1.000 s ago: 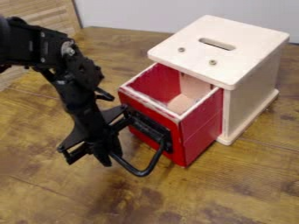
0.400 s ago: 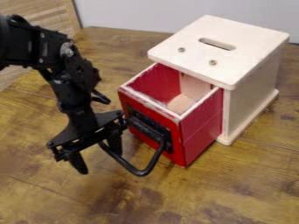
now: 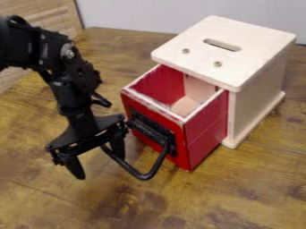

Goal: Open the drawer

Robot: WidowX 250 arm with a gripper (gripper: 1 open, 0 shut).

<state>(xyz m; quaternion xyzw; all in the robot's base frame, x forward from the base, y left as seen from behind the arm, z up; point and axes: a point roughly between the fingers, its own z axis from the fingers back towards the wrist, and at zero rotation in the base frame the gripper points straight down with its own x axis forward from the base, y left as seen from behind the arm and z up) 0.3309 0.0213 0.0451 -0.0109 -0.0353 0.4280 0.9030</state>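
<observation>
At the left of the scene, the gripper (image 3: 88,154) was seen pointing down over the wooden table (image 3: 36,192), its jaws spread apart and grasping nothing. Just right of it, the black loop handle (image 3: 143,164) was seen lying free, one finger close beside its near-left bend. Further right, the drawer (image 3: 177,112) was found pulled partly out of the cream cabinet (image 3: 245,63), its red-walled interior exposed. The opening was judged essentially accomplished. The release was judged best finished by lifting the fingers straight up clear of the loop, so that the handle would not be snagged and the drawer not dragged or pushed back. Compared with the earlier frame, the jaws, then clenched on the handle, had been let go and spread wide; the drawer had been left where it stood.
</observation>
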